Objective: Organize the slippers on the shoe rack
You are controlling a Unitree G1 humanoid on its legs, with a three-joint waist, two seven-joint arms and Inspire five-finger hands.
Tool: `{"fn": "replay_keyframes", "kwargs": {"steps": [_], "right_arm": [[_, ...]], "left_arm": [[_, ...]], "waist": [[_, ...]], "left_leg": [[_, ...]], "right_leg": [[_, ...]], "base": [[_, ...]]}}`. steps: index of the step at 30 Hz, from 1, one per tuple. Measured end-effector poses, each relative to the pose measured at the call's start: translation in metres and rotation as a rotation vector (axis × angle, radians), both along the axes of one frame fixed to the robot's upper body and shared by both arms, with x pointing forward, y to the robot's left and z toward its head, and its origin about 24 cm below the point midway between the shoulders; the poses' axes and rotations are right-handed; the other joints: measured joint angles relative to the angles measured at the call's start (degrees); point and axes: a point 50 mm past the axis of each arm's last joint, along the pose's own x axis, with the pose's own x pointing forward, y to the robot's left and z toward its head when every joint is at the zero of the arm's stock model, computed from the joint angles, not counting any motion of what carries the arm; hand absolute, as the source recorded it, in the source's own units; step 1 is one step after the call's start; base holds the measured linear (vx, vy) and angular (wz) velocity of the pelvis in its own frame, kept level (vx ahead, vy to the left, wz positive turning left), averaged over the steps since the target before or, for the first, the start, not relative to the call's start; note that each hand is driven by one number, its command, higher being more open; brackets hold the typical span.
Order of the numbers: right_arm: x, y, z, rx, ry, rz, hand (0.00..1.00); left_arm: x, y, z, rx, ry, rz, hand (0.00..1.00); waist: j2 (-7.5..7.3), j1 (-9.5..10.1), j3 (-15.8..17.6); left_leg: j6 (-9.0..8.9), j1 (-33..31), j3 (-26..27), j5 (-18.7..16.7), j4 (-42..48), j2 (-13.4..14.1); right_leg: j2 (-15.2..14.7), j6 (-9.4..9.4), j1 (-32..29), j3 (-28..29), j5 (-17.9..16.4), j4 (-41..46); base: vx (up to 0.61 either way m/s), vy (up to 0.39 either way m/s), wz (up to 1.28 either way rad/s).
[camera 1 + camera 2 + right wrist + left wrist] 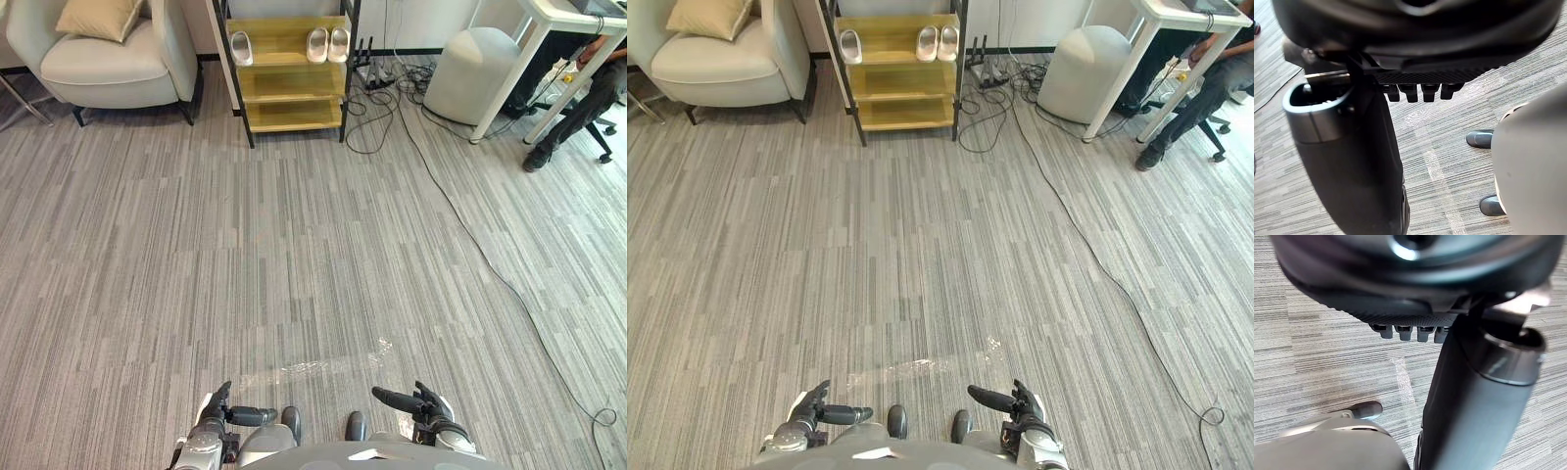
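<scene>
A wooden shoe rack with a black frame stands far ahead against the wall. On its top shelf a single white slipper lies at the left and a pair of white slippers lies at the right. The two lower shelves are bare. My left hand and right hand hang low at the near edge, far from the rack. Both are open and hold nothing. In the wrist views the left hand's fingers and the right hand's fingers hang relaxed over grey carpet.
A pale armchair with a cushion stands left of the rack. Right of it are a grey round pouf, a white desk and a seated person. Cables trail across the carpet. A clear tape strip lies near me.
</scene>
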Motion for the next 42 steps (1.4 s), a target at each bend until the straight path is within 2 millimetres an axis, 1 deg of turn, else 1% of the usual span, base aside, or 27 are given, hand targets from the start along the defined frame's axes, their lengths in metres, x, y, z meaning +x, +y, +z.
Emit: {"fn": "replay_keyframes", "kwargs": {"steps": [2,4,6,8,11,14,15,16,17,19,20,21,22,23,24,27,29,30,31,32,33,34,36,38,39,40,42], "right_arm": [[0.002,-0.004,0.001,-0.01,-0.006,0.001,1.0],[0.005,-0.006,0.003,-0.013,-0.021,0.002,1.0],[0.013,-0.005,0.006,-0.01,-0.051,-0.007,1.0],[0.014,-0.006,0.006,-0.005,-0.058,-0.013,1.0],[0.021,-0.007,0.009,0.0,-0.08,-0.024,1.0],[0.036,-0.014,0.016,-0.018,-0.124,-0.033,1.0],[0.035,-0.015,0.016,-0.019,-0.126,-0.042,1.0],[0.031,-0.016,0.014,-0.01,-0.119,-0.072,1.0],[0.035,-0.018,0.016,-0.012,-0.13,-0.083,1.0],[0.034,-0.02,0.016,-0.013,-0.131,-0.103,1.0],[0.033,-0.02,0.016,-0.01,-0.128,-0.103,1.0],[0.029,-0.018,0.014,-0.004,-0.115,-0.103,1.0],[0.027,-0.018,0.013,-0.005,-0.113,-0.106,1.0],[0.023,-0.017,0.012,0.004,-0.111,-0.13,1.0],[0.022,-0.014,0.012,0.015,-0.113,-0.145,1.0],[0.022,-0.009,0.012,0.029,-0.125,-0.153,1.0],[0.025,-0.007,0.013,0.042,-0.13,-0.165,1.0],[0.027,-0.005,0.013,0.046,-0.13,-0.167,1.0],[0.027,-0.005,0.013,0.043,-0.129,-0.168,1.0],[0.022,-0.007,0.01,0.036,-0.106,-0.168,1.0],[0.019,-0.005,0.009,0.039,-0.089,-0.166,1.0],[0.02,0.003,0.007,0.059,-0.075,-0.159,1.0],[0.017,0.01,0.005,0.079,-0.067,-0.166,1.0],[0.014,0.011,0.004,0.083,-0.054,-0.166,1.0],[0.015,0.011,0.004,0.083,-0.063,-0.162,1.0],[0.021,0.011,0.006,0.087,-0.082,-0.152,1.0],[0.027,0.009,0.009,0.083,-0.103,-0.147,1.0]], "left_arm": [[0.001,-0.001,0.0,-0.009,-0.004,0.014,1.0],[0.0,-0.001,0.0,-0.011,-0.003,0.02,1.0],[0.0,0.004,0.001,0.001,-0.001,0.023,1.0],[0.0,0.004,0.001,0.004,0.0,0.026,1.0],[0.001,0.003,0.0,0.001,-0.003,0.031,1.0],[0.003,-0.004,-0.001,-0.028,-0.013,0.07,1.0],[0.002,-0.004,-0.001,-0.028,-0.01,0.071,1.0],[-0.002,-0.002,-0.002,-0.026,-0.001,0.079,1.0],[0.0,-0.007,-0.003,-0.039,-0.001,0.092,1.0],[0.007,-0.014,-0.002,-0.067,-0.029,0.11,1.0],[0.007,-0.014,-0.001,-0.069,-0.032,0.114,1.0],[0.008,-0.014,-0.001,-0.081,-0.047,0.15,1.0],[0.009,-0.015,0.0,-0.086,-0.054,0.169,1.0],[0.015,-0.013,0.003,-0.094,-0.092,0.205,1.0],[0.022,-0.01,0.007,-0.091,-0.128,0.216,1.0],[0.036,-0.008,0.014,-0.085,-0.197,0.209,1.0],[0.047,-0.012,0.018,-0.097,-0.229,0.2,1.0],[0.052,-0.014,0.02,-0.103,-0.242,0.196,1.0],[0.054,-0.015,0.02,-0.105,-0.243,0.19,1.0],[0.052,-0.021,0.018,-0.113,-0.231,0.173,1.0],[0.051,-0.022,0.017,-0.116,-0.225,0.171,1.0],[0.052,-0.016,0.019,-0.101,-0.228,0.164,1.0],[0.057,-0.012,0.021,-0.089,-0.233,0.162,1.0],[0.053,-0.009,0.018,-0.087,-0.212,0.171,1.0],[0.049,-0.008,0.017,-0.082,-0.196,0.164,1.0],[0.045,-0.007,0.014,-0.076,-0.171,0.156,1.0],[0.041,-0.008,0.012,-0.069,-0.138,0.126,1.0]], "waist": [[0.3,0.25,0.5],[0.45,0.42,0.8],[-0.37,0.16,2.0],[-0.49,-0.13,2.2],[0.14,-0.85,2.5],[2.54,-1.84,4.0],[2.47,-1.95,4.0],[1.77,-2.65,3.4],[3.95,-2.16,3.6],[4.66,-2.23,3.5],[4.8,-2.22,3.6],[5.2,-2.11,3.7],[5.51,-2.02,3.7],[5.38,-1.42,4.2],[4.45,-0.63,4.8],[3.43,0.42,5.1],[3.58,1.16,5.2],[2.9,1.61,5.6],[2.75,1.84,5.7],[3.68,2.66,5.2],[3.83,3.32,4.9],[2.14,3.48,4.5],[0.17,3.32,4.2],[-0.53,3.74,3.8],[-0.51,3.41,3.8],[-0.5,2.97,3.8],[-0.64,2.29,3.8]], "left_leg": [[0.68,-1.2,0.5,-3.0,4.2,0.0],[1.22,-0.6,0.8,-4.4,5.6,-0.3],[2.72,3.1,-0.3,-5.5,4.6,-2.0],[3.18,4.8,-1.5,-6.7,4.4,-2.0],[2.84,7.5,-4.2,-7.7,2.7,-0.8],[1.59,10.4,-6.2,-8.0,-0.1,2.7],[0.19,11.1,-6.7,-8.2,-0.2,3.1],[-3.01,13.1,-7.7,-10.1,0.5,3.8],[-3.69,12.9,-7.6,-10.4,2.1,5.5],[-7.44,8.3,-7.2,-7.0,14.4,6.4],[-7.3,6.9,-7.1,-5.9,18.2,6.7],[-6.28,1.4,-7.1,-1.0,32.6,8.0],[-6.28,-1.1,-6.7,-1.0,39.3,9.1],[-6.24,-7.1,-3.2,-1.3,53.3,12.9],[-5.2,-10.5,-0.2,-2.4,57.6,15.0],[-3.71,-17.9,3.1,-4.1,55.7,16.2],[-4.05,-22.2,5.2,-6.1,45.3,14.8],[-4.0,-23.0,5.8,-5.7,33.9,11.5],[-4.0,-22.9,5.6,-4.4,27.7,9.8],[-4.14,-21.6,4.0,5.2,14.5,7.7],[-2.67,-21.2,3.7,8.6,14.2,7.4],[-0.43,-21.4,4.3,7.0,15.5,6.2],[0.46,-21.7,4.9,3.8,18.4,4.7],[1.97,-17.9,7.3,-1.6,22.0,4.8],[1.98,-15.5,7.7,-3.3,21.7,4.6],[2.07,-11.6,8.3,-5.4,20.8,4.5],[2.01,-5.5,8.6,-6.6,17.9,3.9]], "right_leg": [[-1.9,1.82,-5.7,-0.4,-6.3,13.7],[-4.5,3.34,-10.7,-2.6,-8.5,27.3],[-9.0,2.72,-17.3,-4.3,-8.5,45.5],[-9.6,1.39,-18.5,-4.9,-10.2,47.8],[-8.9,-0.85,-21.8,-8.2,-12.3,43.1],[-4.3,-1.93,-26.3,-9.2,-9.8,31.3],[-3.3,-2.82,-26.8,-8.7,-7.6,27.8],[-2.2,-7.8,-25.9,-7.7,1.9,23.8],[-1.1,-8.23,-25.6,-9.1,0.9,25.2],[-0.2,-8.84,-21.7,-10.0,-2.6,23.1],[0.1,-8.9,-20.3,-10.0,-2.9,22.2],[1.3,-8.87,-15.5,-10.1,-3.3,18.3],[1.9,-8.95,-13.3,-10.2,-3.3,16.9],[3.1,-9.5,-7.4,-10.1,-3.7,13.8],[3.3,-9.43,-3.6,-9.6,-4.1,11.7],[3.3,-7.88,1.5,-9.0,-5.5,7.4],[2.8,-7.5,4.0,-8.2,-5.7,5.4],[1.2,-5.76,5.5,-7.3,-6.8,4.8],[0.5,-4.93,6.1,-6.8,-7.4,4.7],[0.3,-2.68,7.3,-4.7,-9.5,4.6],[0.3,-2.53,7.5,-3.6,-10.4,4.8],[-1.1,-2.65,7.8,-2.5,-11.0,5.0],[-3.2,-2.22,7.7,-0.5,-11.3,6.8],[-5.7,0.14,4.4,3.9,-12.2,20.8],[-6.7,3.57,1.9,4.8,-11.0,29.0],[-7.9,10.02,-3.4,6.0,-9.9,43.0],[-9.5,5.21,-9.3,2.7,-12.3,53.3]], "base": [[0.08,0.075,-0.13],[0.11,0.127,-0.07],[0.17,0.109,0.13],[0.15,0.017,0.33],[0.3,-0.055,0.44],[0.36,-0.126,0.46],[0.54,-0.252,0.53],[0.57,-0.249,0.51],[0.78,-0.346,0.52],[0.55,-0.256,0.23],[0.56,-0.252,0.1],[0.52,-0.218,0.03],[0.5,-0.202,-0.02],[0.53,-0.192,-0.11],[0.42,-0.133,-0.15],[0.39,-0.055,-0.1],[0.41,0.12,-0.19],[0.33,0.155,-0.27],[0.42,0.227,-0.51],[0.34,0.203,-0.54],[0.45,0.242,-0.61],[0.39,0.173,-0.26],[0.48,0.189,-0.07],[0.55,0.234,-0.39],[0.53,0.22,-0.47],[0.52,0.178,-0.33],[0.47,0.069,-0.11]]}}
